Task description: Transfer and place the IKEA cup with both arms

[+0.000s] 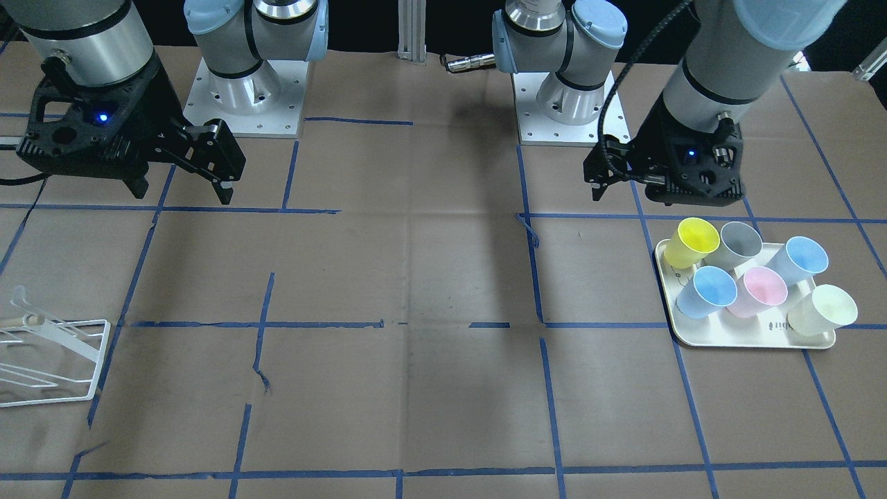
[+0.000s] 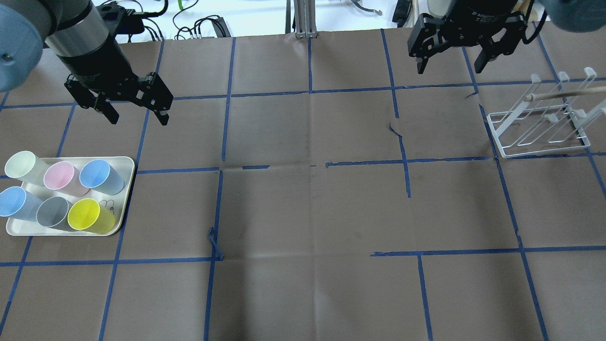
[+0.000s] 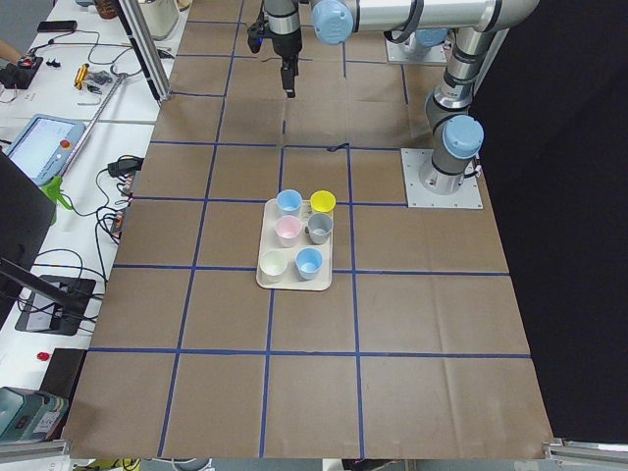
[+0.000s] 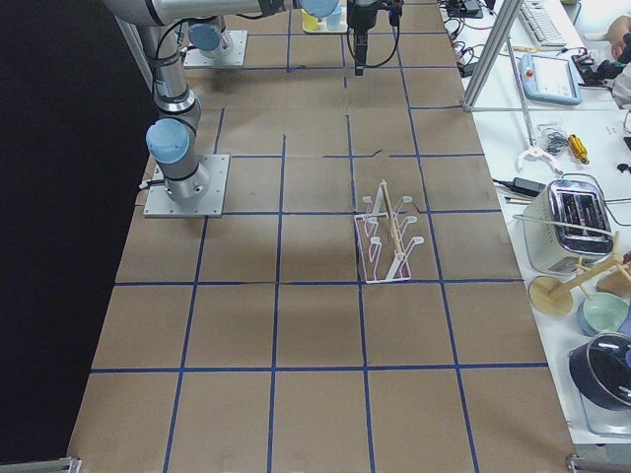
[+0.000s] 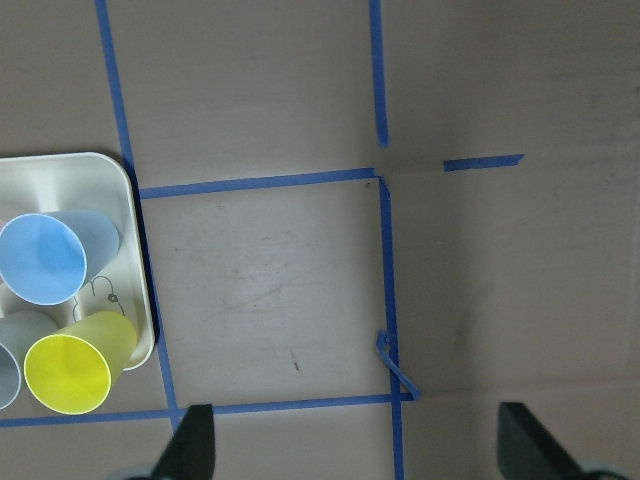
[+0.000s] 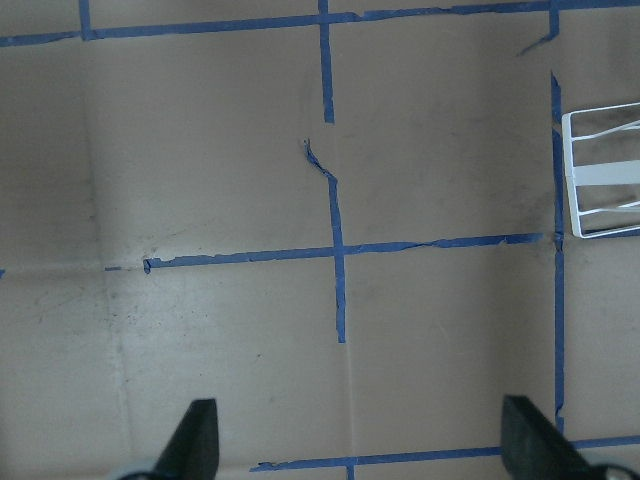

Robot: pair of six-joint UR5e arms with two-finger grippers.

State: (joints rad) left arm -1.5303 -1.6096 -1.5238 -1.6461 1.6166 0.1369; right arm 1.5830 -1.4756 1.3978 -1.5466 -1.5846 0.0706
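You see left end effector point(image 2: 138, 119) upper left of overhead frame, fingers apart, empty, above worktop point(image 2: 307, 213) near tray point(image 2: 122, 189). Right end effector point(image 2: 450, 68) upper right, fingers apart, empty, near white rack point(image 2: 539, 132). IKEA cup point(image 2: 99, 175) upright on tray, left edge; look-alike blue cup point(image 2: 14, 202) shares tray

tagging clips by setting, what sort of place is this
Probably a robotics lab test bench: a left arm and right arm bolted to a table gridded with blue tape, with a cable-strewn workbench alongside.
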